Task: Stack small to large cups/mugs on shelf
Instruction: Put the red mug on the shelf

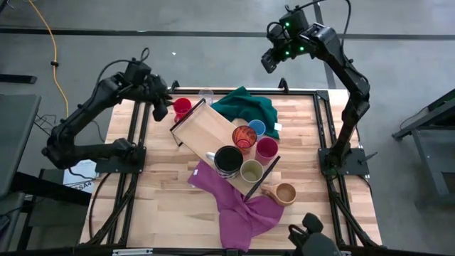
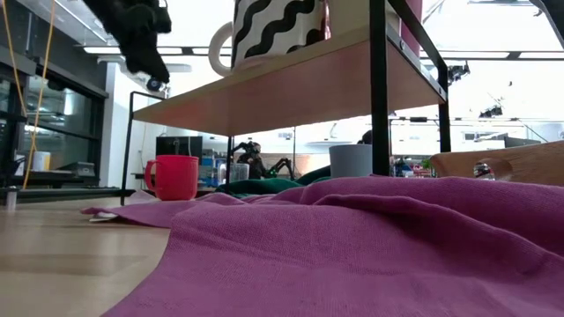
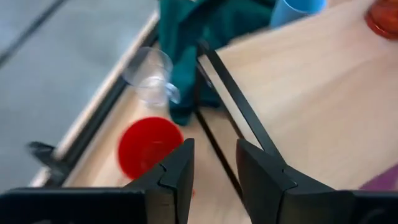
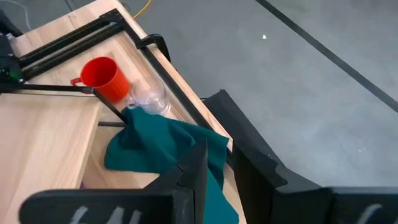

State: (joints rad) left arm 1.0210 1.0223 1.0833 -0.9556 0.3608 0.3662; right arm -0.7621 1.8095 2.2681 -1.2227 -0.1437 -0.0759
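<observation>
The shelf stands slantwise on the table. On its board stand the black wavy-striped mug, the orange patterned cup, the magenta cup and the olive-beige cup. The blue cup is at the board's far edge. The red mug and the clear glass stand on the table by the shelf's far-left end. The tan cup is on the table near its other end. My left gripper hovers open above the shelf's end frame, just beside the red mug. My right gripper is raised beyond the far edge, open by a narrow gap.
A green cloth lies bunched at the far side against the shelf and the glass. A purple cloth spreads from under the shelf's near end toward the near edge. Bare wood shows at the near left. Black frame rails border the table.
</observation>
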